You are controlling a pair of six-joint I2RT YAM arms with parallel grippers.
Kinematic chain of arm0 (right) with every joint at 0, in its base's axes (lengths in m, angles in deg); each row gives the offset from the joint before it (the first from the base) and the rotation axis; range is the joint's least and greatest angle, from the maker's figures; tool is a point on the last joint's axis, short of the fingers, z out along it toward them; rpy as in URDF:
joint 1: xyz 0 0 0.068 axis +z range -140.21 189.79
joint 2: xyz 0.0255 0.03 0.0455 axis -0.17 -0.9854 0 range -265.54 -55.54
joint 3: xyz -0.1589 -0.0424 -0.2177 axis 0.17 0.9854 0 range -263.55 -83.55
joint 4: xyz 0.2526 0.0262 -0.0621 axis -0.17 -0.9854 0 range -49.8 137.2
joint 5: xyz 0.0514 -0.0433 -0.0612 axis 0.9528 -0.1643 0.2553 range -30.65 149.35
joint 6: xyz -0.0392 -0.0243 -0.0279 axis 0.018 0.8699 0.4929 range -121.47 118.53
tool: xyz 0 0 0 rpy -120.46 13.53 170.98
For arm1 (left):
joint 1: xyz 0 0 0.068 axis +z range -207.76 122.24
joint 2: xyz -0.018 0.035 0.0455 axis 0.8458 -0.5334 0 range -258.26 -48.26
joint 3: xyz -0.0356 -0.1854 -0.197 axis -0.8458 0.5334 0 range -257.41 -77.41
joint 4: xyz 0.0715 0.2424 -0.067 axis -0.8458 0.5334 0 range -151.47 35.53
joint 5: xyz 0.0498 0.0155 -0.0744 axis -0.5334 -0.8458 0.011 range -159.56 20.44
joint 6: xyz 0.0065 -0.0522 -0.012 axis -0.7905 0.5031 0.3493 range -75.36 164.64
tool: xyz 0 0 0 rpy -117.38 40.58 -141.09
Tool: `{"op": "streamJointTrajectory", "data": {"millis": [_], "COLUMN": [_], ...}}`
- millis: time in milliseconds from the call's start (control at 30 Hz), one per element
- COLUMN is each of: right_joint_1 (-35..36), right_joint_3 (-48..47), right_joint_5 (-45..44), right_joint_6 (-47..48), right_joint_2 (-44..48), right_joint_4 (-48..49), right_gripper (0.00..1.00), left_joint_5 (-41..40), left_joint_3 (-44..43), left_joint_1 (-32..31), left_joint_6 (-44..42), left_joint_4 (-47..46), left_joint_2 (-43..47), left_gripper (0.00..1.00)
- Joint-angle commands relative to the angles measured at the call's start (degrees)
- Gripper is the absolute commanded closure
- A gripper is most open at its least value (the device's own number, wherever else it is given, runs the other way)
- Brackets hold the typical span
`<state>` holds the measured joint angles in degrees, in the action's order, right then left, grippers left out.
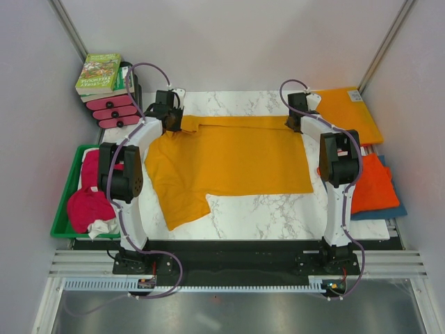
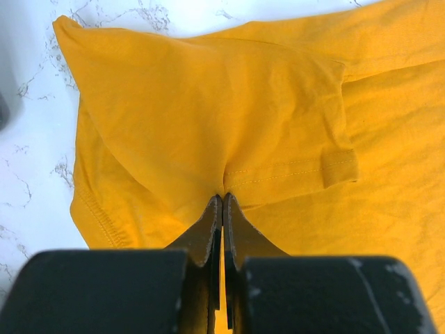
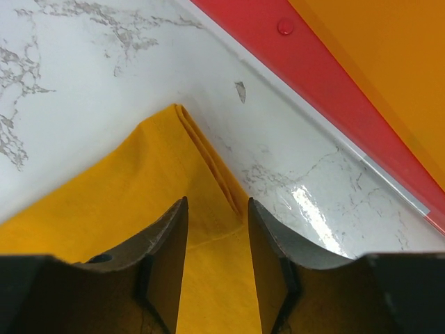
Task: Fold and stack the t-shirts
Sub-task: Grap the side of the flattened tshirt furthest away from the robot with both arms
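Observation:
A golden-orange t-shirt [image 1: 229, 160] lies spread flat on the marble table, one sleeve hanging toward the near left. My left gripper [image 1: 182, 124] is at its far left edge, shut on a pinch of cloth [image 2: 223, 198] beside a sleeve hem [image 2: 292, 174]. My right gripper [image 1: 295, 124] is at the far right corner. Its jaws stand open on either side of the folded hem corner [image 3: 208, 153], gripper [image 3: 217, 202] low over the cloth. Magenta-pink shirts [image 1: 90, 198] are bunched in a green tray. A folded red-orange shirt [image 1: 372, 182] rests on a blue one [image 1: 389, 212] at the right.
The green tray [image 1: 61, 209] sits at the left edge. Books [image 1: 101, 73] on pink boxes [image 1: 115, 111] stand at the back left. A stiff orange sheet [image 1: 351, 111] over a red one [image 3: 327, 76] lies at the back right, just beyond the right gripper. White walls enclose the table.

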<state>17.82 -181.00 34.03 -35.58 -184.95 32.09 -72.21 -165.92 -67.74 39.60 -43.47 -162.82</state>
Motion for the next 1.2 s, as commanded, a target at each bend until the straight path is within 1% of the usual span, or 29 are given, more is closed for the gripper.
{"op": "streamJointTrajectory", "data": {"millis": [0, 167, 200, 300, 367, 467, 533, 567, 700, 933, 1100, 1167], "right_joint_1": [0.05, 0.05, -0.03, 0.05, -0.03, 0.05, 0.05, 0.05, 0.14, 1.9, 2.16, 1.99], "right_joint_3": [0.94, 1.38, 1.47, 2.0, 2.17, 2.17, 2.18, 2.18, 1.56, 1.03, 2.26, 2.44], "right_joint_5": [-0.08, -0.25, -0.25, -0.08, -0.34, -0.78, -1.13, -1.05, -1.22, -3.15, -6.13, -6.06], "right_joint_6": [-0.61, -1.13, -1.22, -1.4, -1.23, -0.96, -0.78, -0.78, -0.52, 4.39, 5.28, 6.41], "right_joint_2": [0.38, 0.12, 0.12, 0.29, 0.47, 0.64, 1.08, 1.17, 2.4, 8.81, 13.11, 14.26], "right_joint_4": [0.7, 0.7, 0.61, 0.79, 0.88, 0.88, 0.96, 0.88, 1.14, 2.37, 1.58, 2.1], "right_gripper": [0.55, 0.59, 0.64, 0.74, 0.76, 0.75, 0.78, 0.8, 1.0, 1.0, 1.0, 1.0], "left_joint_5": [-0.24, -0.42, -0.42, -0.42, -0.33, -0.24, -0.24, -0.24, -0.68, -1.3, -1.21, -1.3], "left_joint_3": [-0.35, -0.26, -0.17, -0.08, 0.0, 0.09, 0.09, 0.0, 0.09, 0.44, 0.53, 0.36], "left_joint_1": [0.13, 0.13, 0.13, 0.13, 0.13, 0.13, 0.13, 0.13, 0.13, 0.13, 0.13, 0.13], "left_joint_6": [-0.41, -0.5, -0.59, -0.59, -0.59, -0.5, -0.33, -0.41, -0.32, 0.55, 1.43, 1.43], "left_joint_4": [0.11, 0.19, 0.19, 0.19, 0.11, 0.11, 0.19, 0.11, 0.11, 0.19, 0.63, 0.55], "left_joint_2": [0.92, 1.1, 1.01, 1.01, 1.01, 0.92, 1.01, 1.01, 1.18, 2.33, 2.94, 3.47], "left_gripper": [0.98, 0.98, 0.98, 0.98, 0.98, 0.98, 0.98, 0.98, 0.98, 0.98, 0.98, 0.98]}}
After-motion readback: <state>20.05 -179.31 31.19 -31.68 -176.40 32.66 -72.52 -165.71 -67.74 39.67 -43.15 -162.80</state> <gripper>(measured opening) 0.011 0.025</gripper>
